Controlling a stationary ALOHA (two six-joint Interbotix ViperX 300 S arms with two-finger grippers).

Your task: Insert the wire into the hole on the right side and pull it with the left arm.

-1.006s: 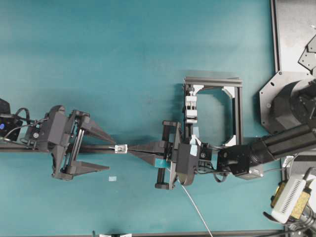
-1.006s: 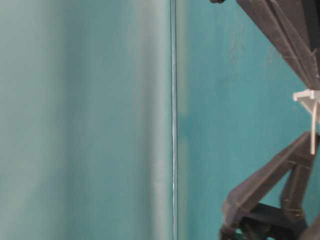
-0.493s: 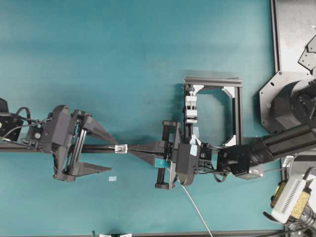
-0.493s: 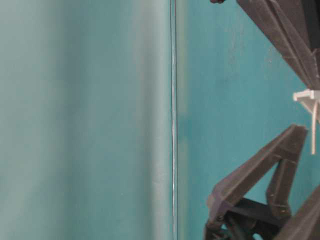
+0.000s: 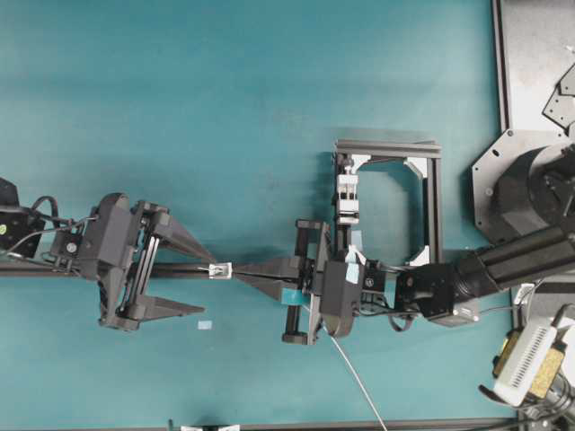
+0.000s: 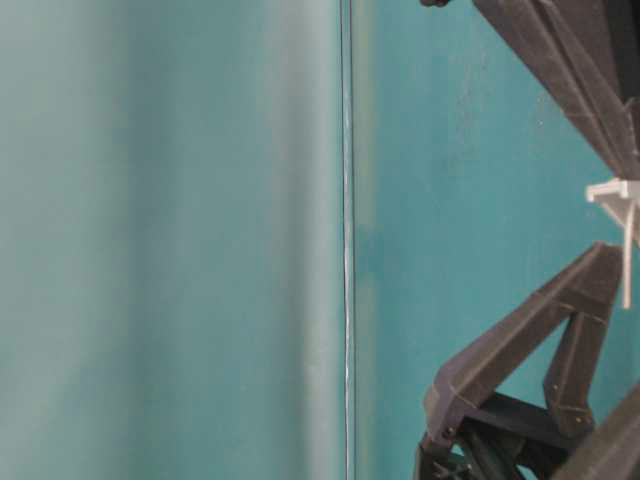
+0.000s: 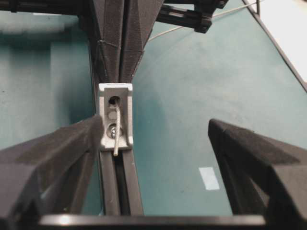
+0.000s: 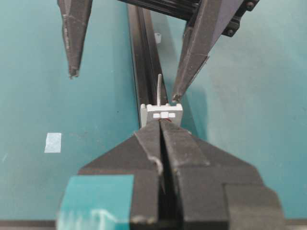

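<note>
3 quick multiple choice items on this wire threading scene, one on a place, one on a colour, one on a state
1. Where is the wire's free end?
A. poking out of the bracket between the left gripper's fingers
B. lying on the mat far from the rail
C. inside the black frame

2. What colour is the tape on the right gripper?
A. red
B. teal
C. yellow

3. What state is the right gripper in?
A. wide open
B. shut on the wire
C. out of view

Key: 1 A, the left wrist view shows the tip through the hole; 2 B, teal tape shows in the right wrist view; 3 B, its fingers pinch the wire behind the bracket.
</note>
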